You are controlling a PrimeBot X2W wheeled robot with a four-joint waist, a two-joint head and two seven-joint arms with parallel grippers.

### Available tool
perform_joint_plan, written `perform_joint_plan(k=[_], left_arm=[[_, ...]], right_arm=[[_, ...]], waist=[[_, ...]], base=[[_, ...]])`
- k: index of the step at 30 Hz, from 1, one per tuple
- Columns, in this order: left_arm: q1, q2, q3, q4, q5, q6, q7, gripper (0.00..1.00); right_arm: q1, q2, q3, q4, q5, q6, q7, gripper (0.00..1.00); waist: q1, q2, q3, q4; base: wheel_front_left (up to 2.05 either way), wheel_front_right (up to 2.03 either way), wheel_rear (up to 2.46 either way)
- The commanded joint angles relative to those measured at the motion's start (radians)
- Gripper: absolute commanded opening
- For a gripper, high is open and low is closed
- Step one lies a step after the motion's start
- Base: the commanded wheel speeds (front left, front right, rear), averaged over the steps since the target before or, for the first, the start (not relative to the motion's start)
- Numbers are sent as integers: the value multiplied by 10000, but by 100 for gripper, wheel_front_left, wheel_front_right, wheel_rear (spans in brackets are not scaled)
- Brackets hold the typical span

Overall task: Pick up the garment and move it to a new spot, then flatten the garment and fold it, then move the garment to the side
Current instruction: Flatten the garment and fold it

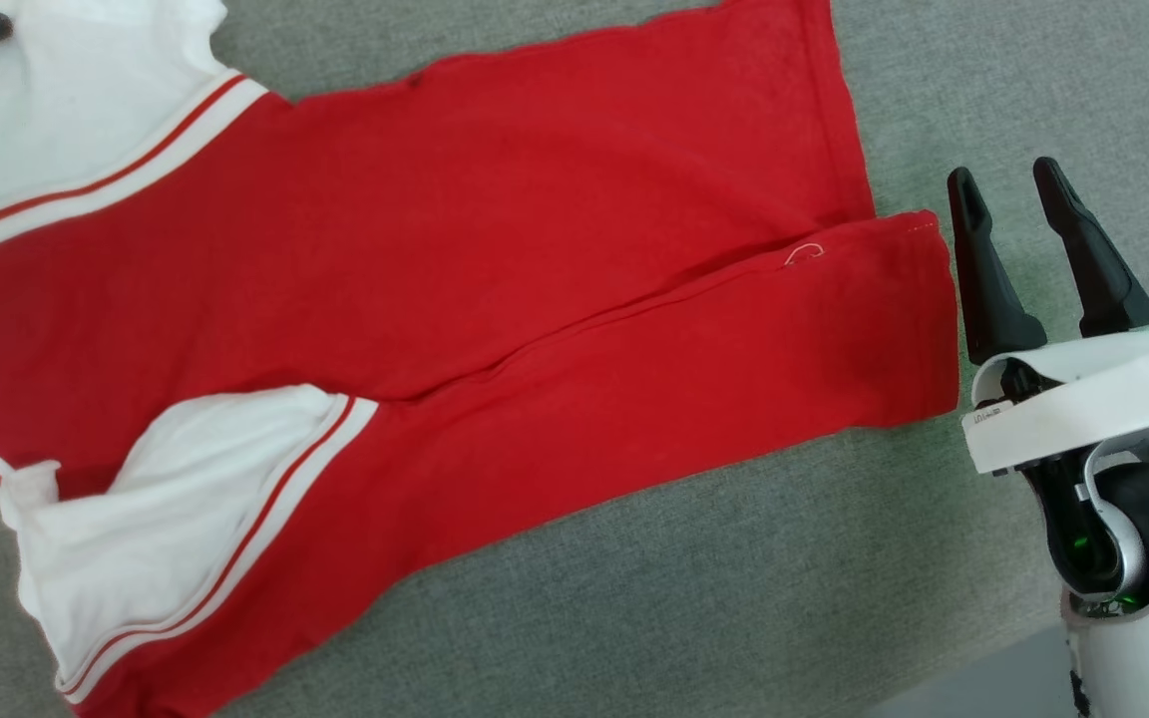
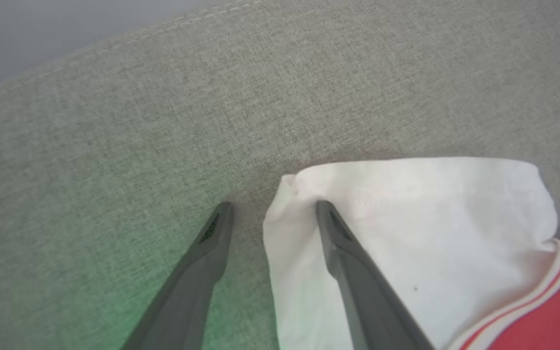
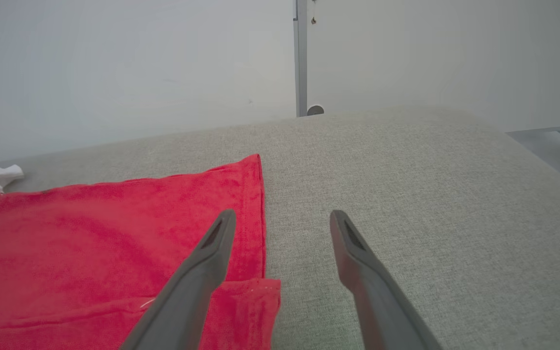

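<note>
Right tool (image 1: pixel 1005 175) parted, just beside garment (image 1: pixel 495 249) hem

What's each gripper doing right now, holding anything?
Left gripper: open, one finger over the jersey's white edge, nothing clamped.
Right gripper: open, empty, beside the jersey's hem.
</note>
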Motion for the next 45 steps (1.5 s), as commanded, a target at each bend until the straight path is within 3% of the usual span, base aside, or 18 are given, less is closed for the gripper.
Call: perform_joint_plan(k=[1,10,19,22,27,32,33,36,45], left_arm=[[496,-303,-331,33,-153,-48,227,0],[217,-482,-758,-594,-696,-49,-146,0],[-189,-788,-1348,-1253,-1140,-50,-742,0],[-250,-856,-1597,-1385,-1277,-50,-908,0],[-360,-947,-1933,-1478,-1532,-49,-1232,0],[-419,-1039,-2300,-1550,-1787,-38,-1565,0],[-441,-1055,-2356,-1578,-1847,-38,-1655,0],[-428,-1130,-2463,-1664,-2021,-38,-2067,0],[394,-1342,-2620,-2307,-2835,-38,-4090,0]], right_arm=[[-119,-112,38,-50,52,-16,87,100],[-1968,-1023,856,255,251,-16,2345,100],[-4890,-1819,1620,2273,1349,-16,5869,100],[-5602,-2269,1979,2997,1241,-16,6892,100],[-6423,-2636,2239,4004,1335,-16,7936,100],[-6761,-2661,2474,4800,1365,-16,8302,100],[-6811,-2659,2537,4882,1411,-16,8234,96],[-6885,-2669,2693,5146,1450,-14,7928,0],[-6218,-3045,3255,5781,1983,-16,6774,0]], waist=[[0,0,-2,44],[0,0,93,603],[0,0,392,1315],[0,0,482,1512],[0,0,541,1788],[0,0,570,1994],[0,0,577,2024],[0,0,498,2106],[0,0,-1146,2730]], base=[[0,0,0],[0,0,0],[0,0,0],[0,0,0],[0,0,0],[0,0,0],[0,0,0],[0,0,0],[0,0,0]])
